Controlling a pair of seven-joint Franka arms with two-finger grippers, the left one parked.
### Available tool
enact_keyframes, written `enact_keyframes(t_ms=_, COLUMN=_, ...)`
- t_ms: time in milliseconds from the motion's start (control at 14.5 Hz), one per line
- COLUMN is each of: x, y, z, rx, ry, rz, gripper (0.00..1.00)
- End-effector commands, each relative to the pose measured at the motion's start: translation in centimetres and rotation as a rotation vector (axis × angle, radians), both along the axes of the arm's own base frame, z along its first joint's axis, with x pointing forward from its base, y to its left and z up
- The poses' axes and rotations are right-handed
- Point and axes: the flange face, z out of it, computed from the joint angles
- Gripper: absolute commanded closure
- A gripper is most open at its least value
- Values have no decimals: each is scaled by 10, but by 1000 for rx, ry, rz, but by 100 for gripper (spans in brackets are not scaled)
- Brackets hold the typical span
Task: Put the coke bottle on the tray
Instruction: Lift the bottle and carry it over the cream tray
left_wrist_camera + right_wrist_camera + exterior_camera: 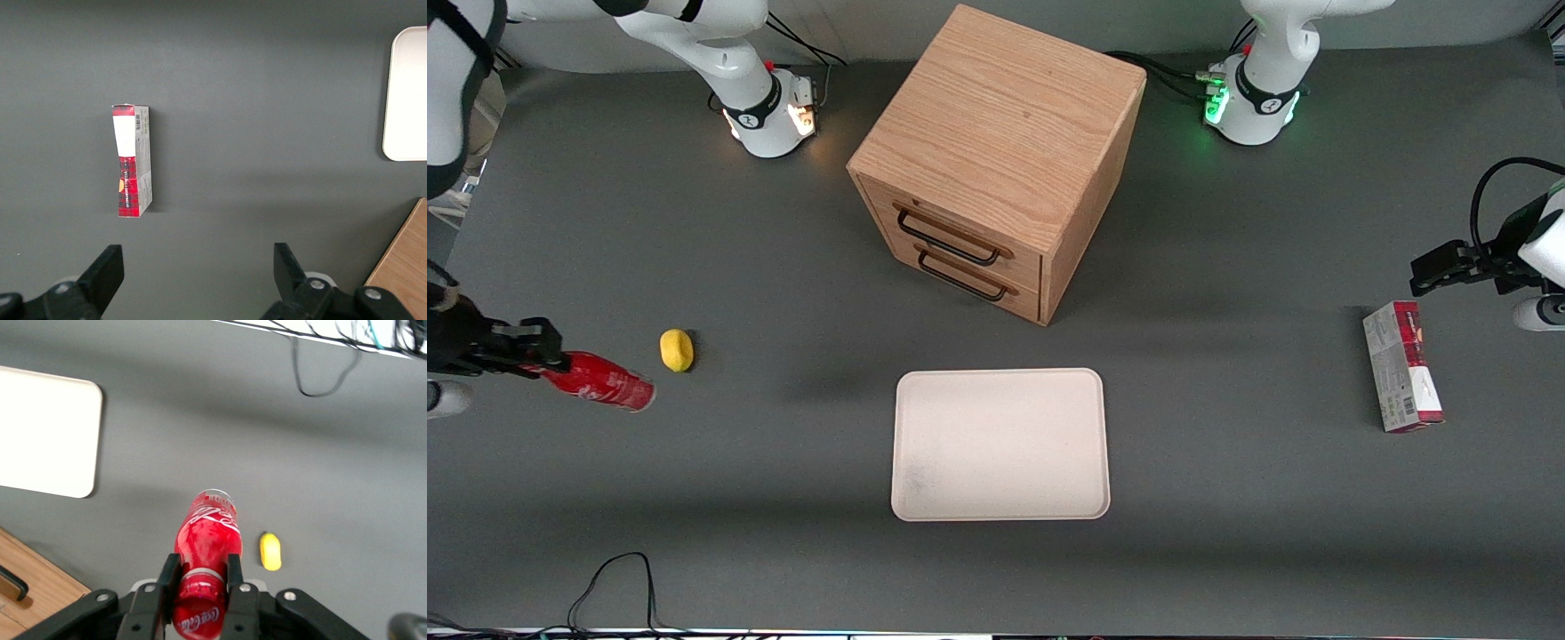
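Note:
The red coke bottle (600, 381) (205, 540) hangs tilted at the working arm's end of the table, held by its neck just under the shiny cap. My gripper (538, 357) (200, 570) is shut on that neck, one black finger on each side. The bottle's base points toward the cream-white tray (1000, 444) (47, 433), which lies flat with nothing on it, nearer the front camera than the wooden cabinet. A wide stretch of grey table separates the bottle from the tray.
A yellow lemon (677, 349) (270, 551) lies beside the bottle. The wooden drawer cabinet (996, 160) stands mid-table. A red-and-grey carton (1402, 377) (132, 161) lies toward the parked arm's end. A black cable (609, 578) loops near the table's front edge.

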Motion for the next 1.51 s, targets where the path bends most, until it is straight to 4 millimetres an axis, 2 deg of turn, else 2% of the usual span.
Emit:
enact_keyframes(t_ms=0, x=6, y=82, z=-11, rx=-20, ry=-58, rz=94, gripper=100)
enact_keyframes(t_ms=138, x=5, y=137, z=-26, rx=-12, ry=-74, rz=123, gripper=100)
enact_keyframes(t_ms=275, x=-8, y=200, z=-34, rx=-26, ry=-92, rz=152, gripper=100)
enact_keyframes(t_ms=413, x=-25, y=246, z=-37, rx=-26, ry=-103, rz=145, gripper=100)
enact_keyframes(t_ms=550, x=-40, y=278, z=-36, rx=-22, ry=-108, rz=188, gripper=100)
enact_keyframes(t_ms=757, x=-45, y=289, z=-37, rx=-19, ry=-107, rz=206, gripper=100)
enact_keyframes(t_ms=894, x=-40, y=291, z=-42, rx=-11, ry=-129, rz=211, gripper=100)
enact_keyframes(t_ms=1032, x=-18, y=293, z=-89, rx=-24, ry=-106, rz=206, gripper=100)
enact_keyframes(t_ms=1238, x=6, y=307, z=-159, rx=-25, ry=-107, rz=214, gripper=100)
enact_keyframes(t_ms=1444, x=20, y=317, z=-212, rx=-13, ry=-124, rz=222, gripper=100)
